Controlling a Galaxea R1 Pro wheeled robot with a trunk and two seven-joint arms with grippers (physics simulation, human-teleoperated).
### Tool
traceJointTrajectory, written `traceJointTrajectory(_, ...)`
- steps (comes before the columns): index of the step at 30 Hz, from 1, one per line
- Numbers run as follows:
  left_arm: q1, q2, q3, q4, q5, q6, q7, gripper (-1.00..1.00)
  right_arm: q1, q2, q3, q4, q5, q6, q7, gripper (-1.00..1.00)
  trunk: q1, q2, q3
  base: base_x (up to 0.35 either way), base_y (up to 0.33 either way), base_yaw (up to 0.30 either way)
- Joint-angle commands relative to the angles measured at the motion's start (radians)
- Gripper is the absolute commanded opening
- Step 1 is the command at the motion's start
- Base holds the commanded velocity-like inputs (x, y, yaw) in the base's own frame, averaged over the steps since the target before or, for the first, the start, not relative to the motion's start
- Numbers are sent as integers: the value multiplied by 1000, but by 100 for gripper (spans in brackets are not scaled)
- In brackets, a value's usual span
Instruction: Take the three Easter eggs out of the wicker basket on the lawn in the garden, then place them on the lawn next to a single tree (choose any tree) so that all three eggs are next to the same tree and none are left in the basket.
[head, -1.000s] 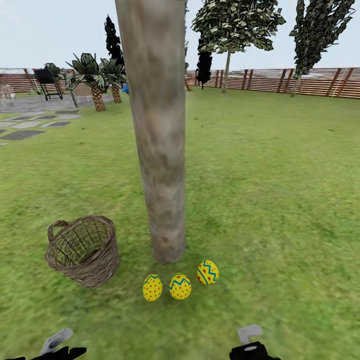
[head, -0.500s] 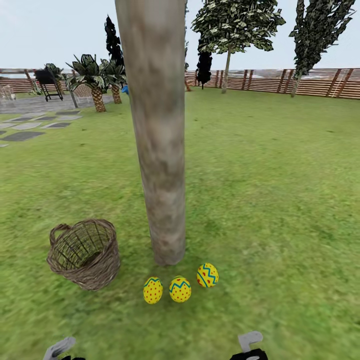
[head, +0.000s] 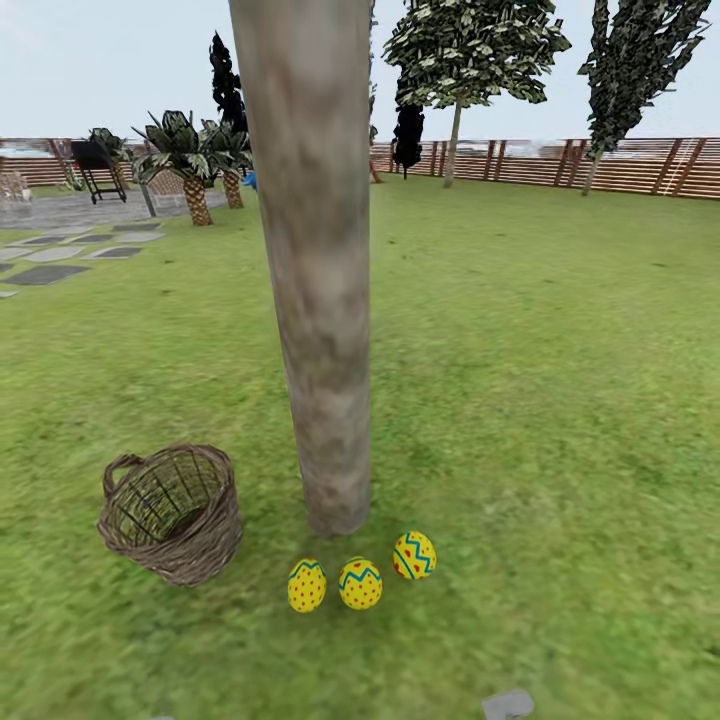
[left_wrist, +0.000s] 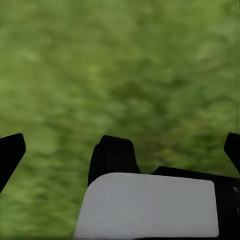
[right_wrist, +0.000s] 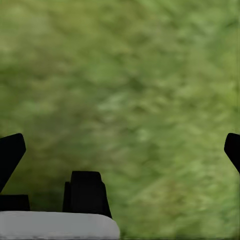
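Three Easter eggs lie on the lawn (head: 560, 380) at the foot of the thick mottled tree trunk (head: 318, 300). The left egg (head: 306, 585) and the middle egg (head: 360, 584) are just beside each other, and the right egg (head: 414, 555) lies a little apart from them, closer to the trunk base. The wicker basket (head: 172, 512) stands on the grass to the left of the trunk, tilted a bit, and through its open mouth I see no egg inside, only the weave.

In its wrist view, the left gripper (left_wrist: 120, 145) points at blurred grass with its two dark fingertips far apart at the edges of the picture, so it is spread and holds nothing. The right gripper (right_wrist: 120, 145) looks the same over grass: spread wide, empty.

I judge that the placing step is finished, since all three eggs are near one tree and none is in the basket. The next move probably calls only for keeping both arms away from the eggs, so that nothing rolls.
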Motion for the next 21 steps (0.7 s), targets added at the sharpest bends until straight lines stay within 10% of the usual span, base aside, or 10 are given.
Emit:
traceJointTrajectory(1, 0, -2, 7, 6, 6, -1, -2, 100, 1, 1, 9, 2, -7, 0, -3, 100, -4, 7, 3, 0, 0, 0)
traceJointTrajectory(21, 15, -64, 2, 94, 5, -102, 104, 100, 82, -9, 10, 2, -5, -6, -1, 100, -81, 147, 65, 0, 0, 0)
